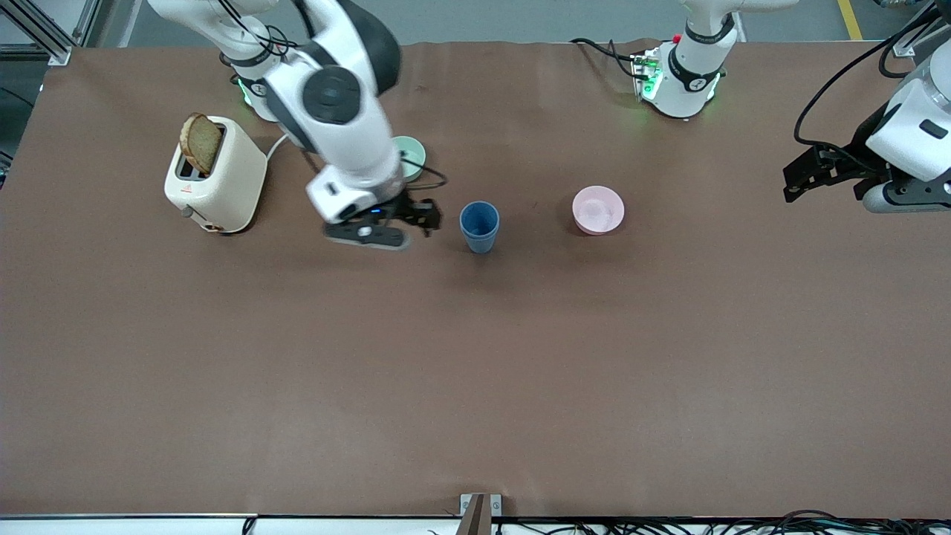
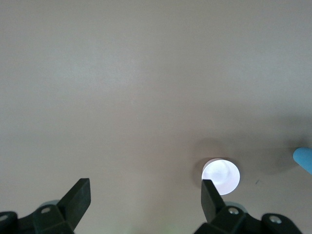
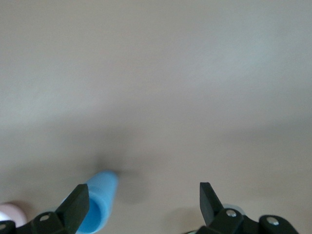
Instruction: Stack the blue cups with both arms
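Brown table (image 1: 475, 357) under blue cup (image 1: 479, 225), both right gripper (image 1: 429, 215) and left gripper (image 1: 793, 184) wide, empty.

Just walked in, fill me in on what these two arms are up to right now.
Neither arm holds anything. The right gripper hangs open, high over the table beside a blue cup that stands upright on the brown table. Only this one cup shape shows; whether a second sits nested inside it cannot be told. The left gripper is open too, up over the left arm's end of the table, waiting. A pink bowl, a pale green bowl and a toaster with bread stand untouched.
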`<state>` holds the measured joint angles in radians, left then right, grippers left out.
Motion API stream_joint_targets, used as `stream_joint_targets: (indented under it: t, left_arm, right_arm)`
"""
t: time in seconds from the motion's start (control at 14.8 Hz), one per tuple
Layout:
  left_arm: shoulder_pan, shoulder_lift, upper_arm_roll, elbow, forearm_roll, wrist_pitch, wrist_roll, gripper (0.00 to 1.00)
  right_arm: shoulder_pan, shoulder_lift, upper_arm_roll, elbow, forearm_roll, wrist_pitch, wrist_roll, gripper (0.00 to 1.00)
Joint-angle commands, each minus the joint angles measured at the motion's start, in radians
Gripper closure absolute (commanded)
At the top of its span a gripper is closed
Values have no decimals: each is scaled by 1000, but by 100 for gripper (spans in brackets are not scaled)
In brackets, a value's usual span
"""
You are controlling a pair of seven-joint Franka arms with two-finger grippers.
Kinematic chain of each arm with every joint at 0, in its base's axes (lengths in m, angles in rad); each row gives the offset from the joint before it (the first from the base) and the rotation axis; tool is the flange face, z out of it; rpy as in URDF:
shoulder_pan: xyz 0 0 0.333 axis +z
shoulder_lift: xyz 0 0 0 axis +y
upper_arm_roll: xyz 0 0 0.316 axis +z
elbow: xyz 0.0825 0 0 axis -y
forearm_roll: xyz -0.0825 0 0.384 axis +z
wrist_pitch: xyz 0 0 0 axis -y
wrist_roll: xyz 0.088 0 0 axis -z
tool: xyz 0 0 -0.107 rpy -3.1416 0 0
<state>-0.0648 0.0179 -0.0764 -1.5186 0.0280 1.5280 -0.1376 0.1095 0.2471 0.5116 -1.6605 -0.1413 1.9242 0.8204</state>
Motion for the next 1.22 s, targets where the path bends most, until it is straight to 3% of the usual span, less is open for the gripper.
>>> stream_joint_targets:
  t: [0.0, 0.14, 0.34, 0.54, 0.81, 1.15]
  left_arm:
    - [-3, -4, -2, -2, 18, 6, 12, 0]
    - [5, -7, -2, 0, 18, 1, 12, 0]
    - [6, -4, 0, 8, 18, 1, 10, 0]
    - [2, -3, 0, 15, 18, 0, 9, 0]
    - [-4, 5, 0, 18, 18, 1, 7, 0]
    - [-7, 13, 0, 31, 18, 0, 6, 0]
  right_arm:
    - [-43, -129, -124, -41, 6, -33, -156, 0]
    - [-68, -187, -241, -39, 29, -60, -353, 0]
    - [-60, -267, -460, -36, 167, -150, -600, 0]
    - [-68, -278, -565, 52, 169, -310, -719, 0]
    - [-71, -272, -628, 181, 155, -399, -816, 0]
    - [-80, -264, -628, 240, 138, -513, -840, 0]
